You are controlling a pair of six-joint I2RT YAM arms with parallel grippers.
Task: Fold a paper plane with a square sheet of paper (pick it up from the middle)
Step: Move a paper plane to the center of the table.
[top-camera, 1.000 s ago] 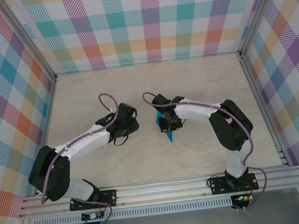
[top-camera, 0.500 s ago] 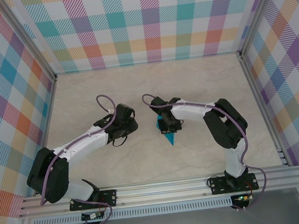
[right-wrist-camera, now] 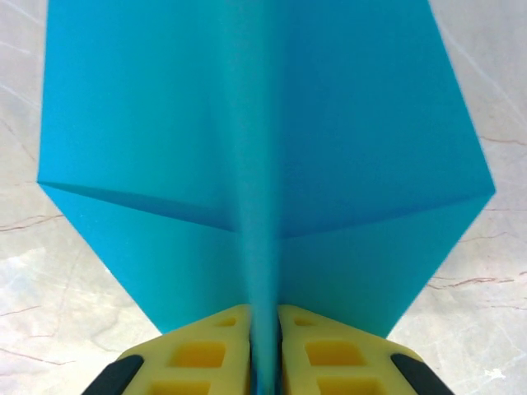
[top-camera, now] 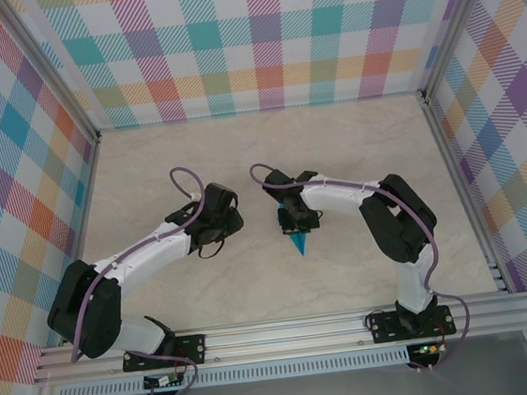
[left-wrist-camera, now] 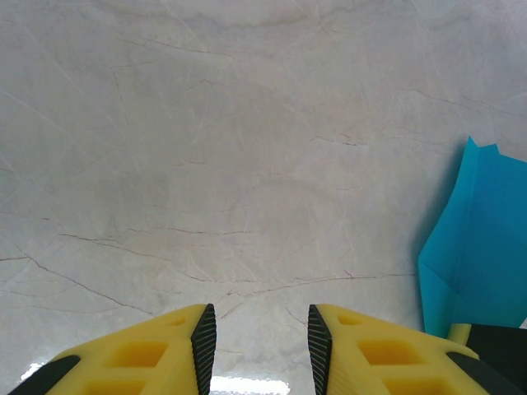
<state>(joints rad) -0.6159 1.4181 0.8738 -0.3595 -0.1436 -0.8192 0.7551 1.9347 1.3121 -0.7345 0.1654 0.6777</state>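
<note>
Two yellow fingertips of the right gripper are pressed together on the centre fold of the paper plane, and the teal sheet is seen fanning out to either side of that ridge. From above, the paper plane is found near the middle of the table, partly tucked under the right gripper, with a pointed end showing on the near side. The left gripper is held spread, nothing between its fingers, low over bare table, with the paper plane just off to its right. The paper is judged featherlight, thin and floppy, easily crumpled or torn if squeezed away from the fold; the stiffened centre ridge is judged the best place for a hold. The pale marbled tabletop looks smooth and is probably slippery for paper. The workspace is enclosed by bright plaid walls, and a metal rail is run along the near edge.
</note>
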